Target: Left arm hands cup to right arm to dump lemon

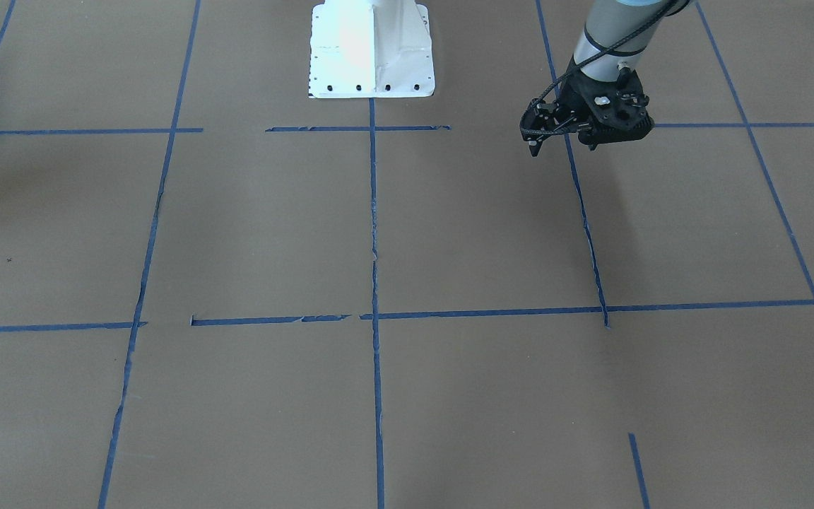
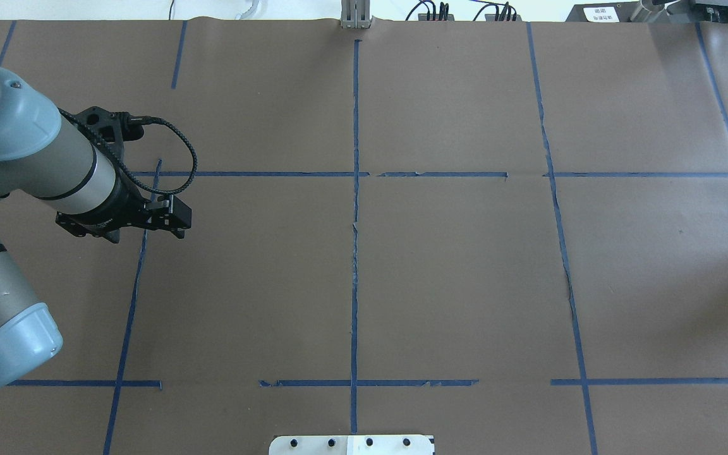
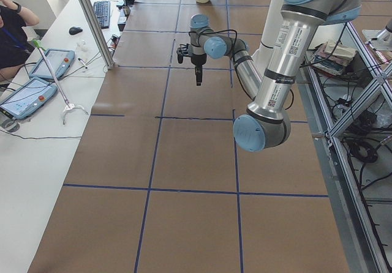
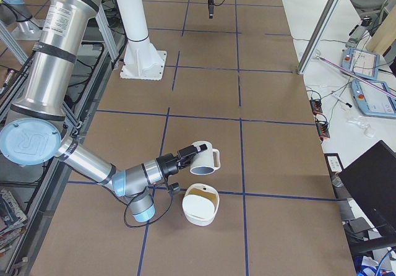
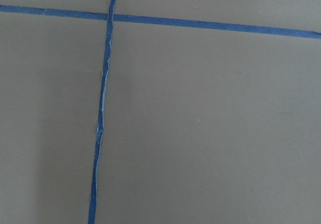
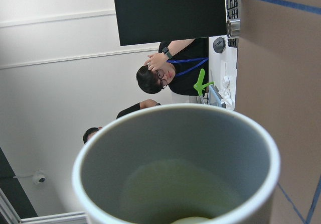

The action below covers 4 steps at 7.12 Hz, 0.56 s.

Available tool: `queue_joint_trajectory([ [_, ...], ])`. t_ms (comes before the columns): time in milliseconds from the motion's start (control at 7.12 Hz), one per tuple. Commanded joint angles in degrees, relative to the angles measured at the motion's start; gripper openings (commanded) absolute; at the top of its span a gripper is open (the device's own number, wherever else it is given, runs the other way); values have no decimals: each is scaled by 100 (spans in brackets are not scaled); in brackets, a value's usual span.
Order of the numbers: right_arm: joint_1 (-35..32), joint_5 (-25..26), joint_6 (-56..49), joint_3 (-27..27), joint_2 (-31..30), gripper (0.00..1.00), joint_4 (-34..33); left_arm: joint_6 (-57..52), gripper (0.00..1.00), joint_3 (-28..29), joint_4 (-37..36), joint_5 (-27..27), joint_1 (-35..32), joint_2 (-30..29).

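Note:
My right gripper (image 4: 184, 156) holds the cup (image 4: 202, 158), a white mug with a loop handle, tipped on its side in the air just above a white tub (image 4: 200, 205). In the right wrist view the cup's grey inside (image 6: 175, 169) shows in the lower middle of the frame. A pale yellow-green shape (image 6: 193, 220) lies at its lower edge; I cannot tell whether it is the lemon. My left gripper (image 1: 594, 143) is far off at the table's other end. It hangs empty above the brown paper with its fingers pointing down and spread apart. It also shows in the overhead view (image 2: 114, 235).
The white robot base (image 1: 372, 49) stands at the table's middle edge. Blue tape lines (image 5: 100, 123) grid the brown table cover. A side desk (image 3: 37, 83) holds tablets and a keyboard behind a metal post (image 4: 322, 28). Two people (image 6: 160, 78) stand beyond the cup.

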<state>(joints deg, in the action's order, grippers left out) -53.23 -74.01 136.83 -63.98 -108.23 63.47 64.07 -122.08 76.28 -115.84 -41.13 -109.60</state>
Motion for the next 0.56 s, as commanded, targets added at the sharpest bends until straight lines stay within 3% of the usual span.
queue_joint_trajectory([
  [0,6,490,911,490,108,9,856,0,100,9,0,0,0,-26],
  [421,-3,756,2074,553,109,11,1166,-18,100,9,0,0,0,-35],
])
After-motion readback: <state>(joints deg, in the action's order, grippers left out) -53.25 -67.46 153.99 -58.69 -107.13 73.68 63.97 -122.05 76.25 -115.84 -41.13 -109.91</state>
